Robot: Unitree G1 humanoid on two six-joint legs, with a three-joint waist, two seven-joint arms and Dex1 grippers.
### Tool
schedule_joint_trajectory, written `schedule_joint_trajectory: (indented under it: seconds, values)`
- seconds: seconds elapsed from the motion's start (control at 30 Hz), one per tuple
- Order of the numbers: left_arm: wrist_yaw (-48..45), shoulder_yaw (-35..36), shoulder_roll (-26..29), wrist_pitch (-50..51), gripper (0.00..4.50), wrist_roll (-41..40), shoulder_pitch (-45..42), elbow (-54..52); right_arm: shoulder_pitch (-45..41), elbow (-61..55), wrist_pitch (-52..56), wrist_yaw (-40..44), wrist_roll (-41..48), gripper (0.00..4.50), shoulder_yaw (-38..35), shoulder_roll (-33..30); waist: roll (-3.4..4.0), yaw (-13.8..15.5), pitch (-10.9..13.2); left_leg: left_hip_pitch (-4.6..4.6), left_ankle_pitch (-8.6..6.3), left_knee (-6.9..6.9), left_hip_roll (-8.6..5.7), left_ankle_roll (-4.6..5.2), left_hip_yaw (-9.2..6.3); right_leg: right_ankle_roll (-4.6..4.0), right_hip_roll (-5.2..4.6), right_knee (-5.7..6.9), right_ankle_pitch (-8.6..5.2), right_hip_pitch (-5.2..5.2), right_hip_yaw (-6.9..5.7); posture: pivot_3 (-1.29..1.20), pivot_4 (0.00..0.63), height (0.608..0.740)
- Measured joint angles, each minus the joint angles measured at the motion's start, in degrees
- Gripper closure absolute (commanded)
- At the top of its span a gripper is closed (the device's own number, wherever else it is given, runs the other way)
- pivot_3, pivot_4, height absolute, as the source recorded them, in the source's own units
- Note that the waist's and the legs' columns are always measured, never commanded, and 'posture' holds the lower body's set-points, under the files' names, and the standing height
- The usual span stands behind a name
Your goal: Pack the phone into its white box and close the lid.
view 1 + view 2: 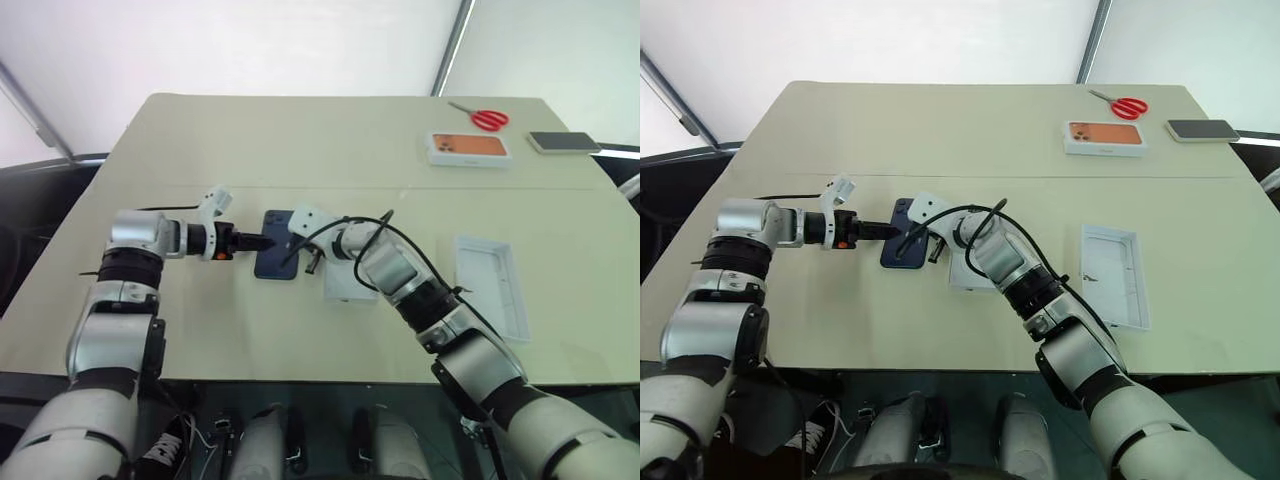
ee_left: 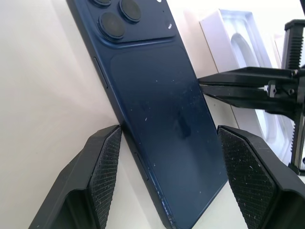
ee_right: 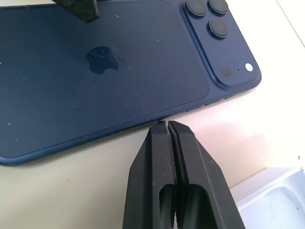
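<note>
Phone flanked by two grippers

Phone [image 1: 277,257] lies back-up on the table [image 1: 300,140], beside the white box [image 1: 345,282]. Left gripper [image 2: 167,176] stands partly open astride its end, holding nothing. Right gripper [image 3: 170,128], jaws closed and empty, touches its long edge.

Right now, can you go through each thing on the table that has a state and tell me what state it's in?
phone: flat on table, back up, outside the box
white box: open, lying beside phone
lid: off, inside up
left gripper: fingers open, straddling phone
right gripper: fingers shut, tips at phone's edge
scissors: closed
</note>
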Motion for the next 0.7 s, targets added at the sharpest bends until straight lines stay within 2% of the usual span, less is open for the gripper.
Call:
schedule_joint_trajectory:
  seconds: [0.37,0.7]
  values:
    - [5.4,5.7,-2.0,4.4,1.12,-2.3,0.5,-1.1,0.0,0.3,0.1,-0.2,-0.5,4.43,-0.8,-0.1,0.04,0.1,0.0,-0.02,0.0,-0.01,-0.1,0.01,-0.08,0.05,-0.08,0.01,-0.02,0.05,-0.08,0.0,0.15,0.738]
    - [9.9,6.5,-3.4,7.0,1.12,-3.0,0.8,-4.9,0.0,0.6,-0.1,-0.2,-1.0,4.43,-1.2,-0.1,0.04,0.0,0.0,-0.01,0.0,-0.02,-0.1,0.0,-0.09,0.06,-0.08,0.02,-0.03,0.05,-0.08,0.0,0.15,0.738]
